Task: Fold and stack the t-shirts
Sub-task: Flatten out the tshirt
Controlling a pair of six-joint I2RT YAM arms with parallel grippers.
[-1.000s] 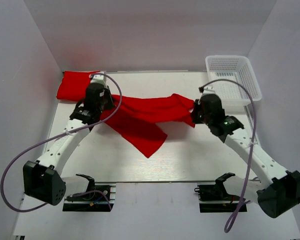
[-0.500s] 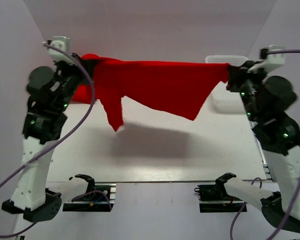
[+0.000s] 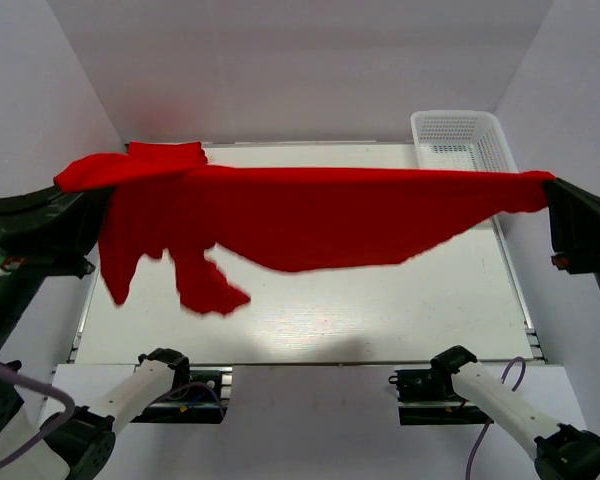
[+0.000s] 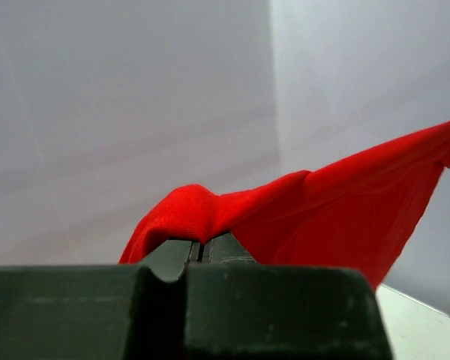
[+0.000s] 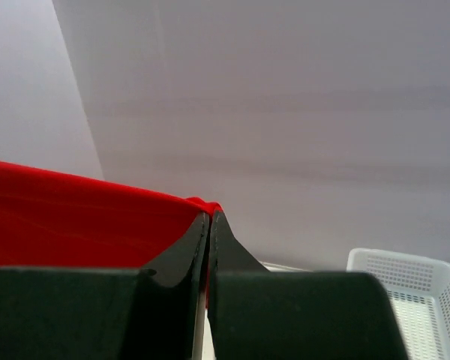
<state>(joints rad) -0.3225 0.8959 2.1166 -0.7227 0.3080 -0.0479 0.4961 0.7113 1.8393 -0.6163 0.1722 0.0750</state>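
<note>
both arms hold one red shirt (image 3: 310, 215) high above the table (image 3: 380, 320), stretched nearly taut between them, likely so the cloth hangs open and its creases drop out before it is laid flat for folding. the left gripper (image 4: 201, 251) is clamped tight on a bunched corner, and the right gripper (image 5: 210, 225) is pinched closed on the opposite edge. a sleeve and loose hem dangle toward the left (that side sags lower). a second shirt (image 3: 168, 153) lies at the table's far left corner, partly hidden behind the raised one. the white basket (image 3: 460, 135) sits at the far right corner
</note>
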